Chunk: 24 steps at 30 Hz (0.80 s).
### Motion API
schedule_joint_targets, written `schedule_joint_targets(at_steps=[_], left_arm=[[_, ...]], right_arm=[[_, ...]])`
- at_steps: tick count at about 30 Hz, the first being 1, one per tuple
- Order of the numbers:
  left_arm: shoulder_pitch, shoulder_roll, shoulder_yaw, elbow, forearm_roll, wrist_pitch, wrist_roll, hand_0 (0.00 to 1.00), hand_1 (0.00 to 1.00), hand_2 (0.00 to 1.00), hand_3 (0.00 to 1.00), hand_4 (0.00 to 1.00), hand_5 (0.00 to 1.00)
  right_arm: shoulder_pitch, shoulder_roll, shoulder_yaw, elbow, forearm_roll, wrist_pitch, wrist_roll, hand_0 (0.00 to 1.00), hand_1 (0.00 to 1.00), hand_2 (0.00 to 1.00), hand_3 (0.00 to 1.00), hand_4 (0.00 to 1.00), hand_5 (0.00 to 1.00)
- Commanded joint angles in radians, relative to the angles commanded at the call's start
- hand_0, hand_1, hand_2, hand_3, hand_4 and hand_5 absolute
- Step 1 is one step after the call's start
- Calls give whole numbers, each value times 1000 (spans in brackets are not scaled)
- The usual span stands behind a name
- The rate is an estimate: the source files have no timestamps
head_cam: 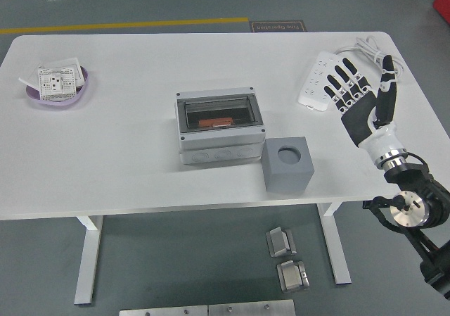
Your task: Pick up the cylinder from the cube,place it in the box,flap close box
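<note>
A grey box [220,128] with a dark see-through lid stands at the table's middle. The lid lies shut and an orange cylinder [216,122] shows through it inside. A grey cube [287,163] with an empty round hole in its top stands just right of the box, near the table's front edge. My right hand [362,91] hovers over the table's right side, fingers spread and holding nothing, well right of the cube. My left arm is out of view.
A white power strip [320,81] with its cable lies at the back right, just behind my right hand. A purple bowl [59,87] holding white parts sits at the far left. Metal blocks lie on the floor below the table.
</note>
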Motion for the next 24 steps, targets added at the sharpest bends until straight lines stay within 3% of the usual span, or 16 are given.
schedule_joint_targets(at_steps=[7, 8, 13, 14, 19, 20, 24], left_arm=[[5, -4, -40, 0, 35, 19, 7, 991, 998, 998, 998, 998, 998], [6, -5, -41, 0, 38, 23, 6, 972, 917, 998, 998, 998, 998], [11, -7, -48, 0, 67, 34, 6, 972, 917, 998, 998, 998, 998], [12, -8, -46, 0, 71, 36, 7, 841, 620, 998, 998, 998, 998], [16, -13, -40, 0, 85, 42, 11, 841, 620, 998, 998, 998, 998], [17, -14, -38, 0, 85, 41, 13, 766, 454, 984, 998, 998, 998], [18, -19, -33, 0, 88, 34, 25, 766, 454, 984, 998, 998, 998]], right_arm=[[-3, -4, 26, 14, 3, 0, 9, 998, 989, 984, 959, 998, 998], [-4, -4, 30, 15, 4, 0, 8, 998, 998, 998, 945, 998, 998], [-6, -6, 47, 19, 13, -4, 5, 998, 998, 998, 945, 998, 998], [-6, -7, 49, 21, 14, -5, 4, 998, 976, 940, 998, 998, 998], [-3, -9, 56, 32, 15, -7, -1, 998, 976, 940, 998, 998, 998], [-2, -9, 57, 33, 14, -6, -2, 998, 940, 893, 998, 998, 998], [0, -7, 58, 37, -5, 1, -8, 998, 940, 893, 998, 998, 998]])
